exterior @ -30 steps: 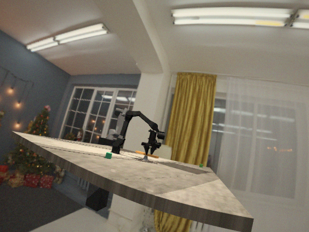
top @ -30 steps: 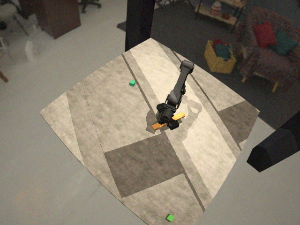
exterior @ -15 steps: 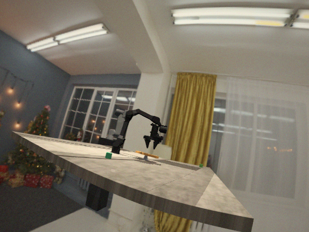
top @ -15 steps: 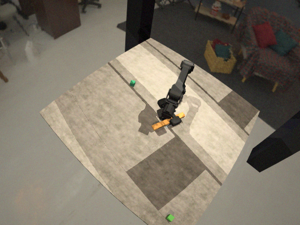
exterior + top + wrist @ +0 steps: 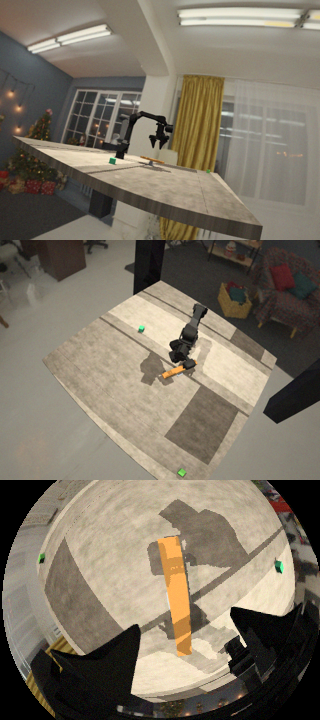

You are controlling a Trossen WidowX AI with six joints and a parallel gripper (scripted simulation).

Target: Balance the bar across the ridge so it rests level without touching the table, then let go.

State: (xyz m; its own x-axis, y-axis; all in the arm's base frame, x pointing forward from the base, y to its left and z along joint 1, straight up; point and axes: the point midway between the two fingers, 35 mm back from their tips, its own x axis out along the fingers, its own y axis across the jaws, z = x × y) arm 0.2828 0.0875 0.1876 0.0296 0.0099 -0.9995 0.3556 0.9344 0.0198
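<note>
while tool hangs open, bar rests on ridge.

Open air between the raised gripper (jaws spread wide, nothing in them) and the orange bar lying across the small grey ridge on the table. Two green cubes sit well apart from the bar, one near the table edge; approach from above unobstructed.
</note>
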